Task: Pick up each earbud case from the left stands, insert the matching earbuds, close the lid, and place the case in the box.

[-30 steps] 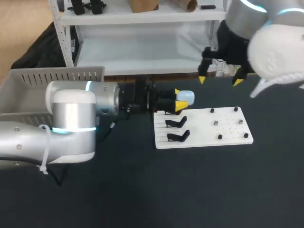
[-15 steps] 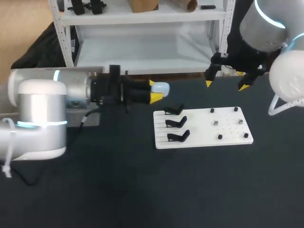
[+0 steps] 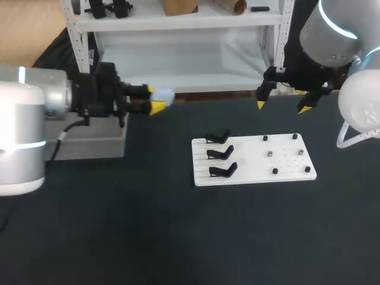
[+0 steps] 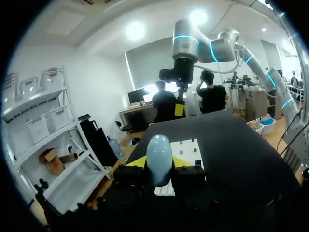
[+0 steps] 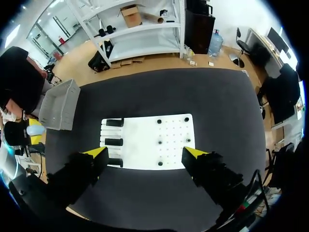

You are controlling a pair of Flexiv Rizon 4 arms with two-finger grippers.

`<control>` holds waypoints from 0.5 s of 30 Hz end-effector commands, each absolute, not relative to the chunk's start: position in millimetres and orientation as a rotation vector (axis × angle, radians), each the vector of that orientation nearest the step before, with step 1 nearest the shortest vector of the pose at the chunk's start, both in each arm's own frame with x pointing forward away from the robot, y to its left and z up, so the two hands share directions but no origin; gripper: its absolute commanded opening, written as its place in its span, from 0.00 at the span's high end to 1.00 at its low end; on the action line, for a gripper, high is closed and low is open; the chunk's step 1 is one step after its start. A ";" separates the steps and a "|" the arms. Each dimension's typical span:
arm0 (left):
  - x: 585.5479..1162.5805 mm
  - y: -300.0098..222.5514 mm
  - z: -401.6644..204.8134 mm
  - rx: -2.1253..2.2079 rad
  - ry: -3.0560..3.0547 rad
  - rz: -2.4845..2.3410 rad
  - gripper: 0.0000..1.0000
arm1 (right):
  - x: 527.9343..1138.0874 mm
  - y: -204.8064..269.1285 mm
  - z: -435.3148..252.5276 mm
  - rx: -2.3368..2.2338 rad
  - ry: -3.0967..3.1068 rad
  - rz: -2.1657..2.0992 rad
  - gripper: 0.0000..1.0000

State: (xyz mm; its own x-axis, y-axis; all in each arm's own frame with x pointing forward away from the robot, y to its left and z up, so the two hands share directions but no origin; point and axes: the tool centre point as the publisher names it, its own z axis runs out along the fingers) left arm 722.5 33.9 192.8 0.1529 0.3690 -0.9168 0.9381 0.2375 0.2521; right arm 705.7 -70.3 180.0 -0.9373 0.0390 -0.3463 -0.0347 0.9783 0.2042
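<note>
Pale-blue case, last drop pending
Seemingly closed, it sits clamped in the left gripper, box just behind the tips; only the drop seems left. The right gripper hangs open, three bare stands ahead of it.

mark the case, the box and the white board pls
case (image 3: 164,95), head view, on its pale rounded end.
box (image 3: 95,145), head view, on its grey front wall.
board (image 3: 252,163), head view, on its bare white middle.
</note>
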 end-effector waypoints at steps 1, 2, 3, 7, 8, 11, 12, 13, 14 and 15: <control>708.8 74.5 205.6 1.255 1.568 -0.497 1.00 | 702.3 -71.0 179.7 0.008 2.760 0.292 0.00; 710.9 83.1 203.6 1.239 1.597 -0.482 1.00 | 702.3 -71.0 179.7 0.008 2.760 0.292 0.00; 712.4 91.4 200.9 1.216 1.626 -0.469 1.00 | 702.3 -71.0 179.7 0.008 2.760 0.292 0.00; 718.7 117.4 190.3 1.121 1.681 -0.465 1.00 | 702.3 -71.0 179.7 0.008 2.760 0.292 0.00; 719.5 120.5 187.9 1.111 1.691 -0.461 1.00 | 702.3 -71.0 179.7 0.008 2.760 0.292 0.00; 723.8 131.7 178.7 1.070 1.716 -0.470 1.00 | 702.3 -71.0 179.7 0.008 2.760 0.292 0.00; 726.0 136.2 174.1 1.056 1.725 -0.478 1.00 | 702.3 -71.0 179.7 0.008 2.760 0.292 0.00; 727.2 138.6 171.6 1.049 1.729 -0.483 1.00 | 702.3 -71.0 179.7 0.008 2.760 0.292 0.00; 729.4 143.0 167.5 1.033 1.733 -0.494 1.00 | 702.3 -71.0 179.7 0.008 2.760 0.292 0.00; 731.5 147.0 164.4 1.024 1.737 -0.501 1.00 | 702.3 -71.0 179.7 0.008 2.760 0.292 0.00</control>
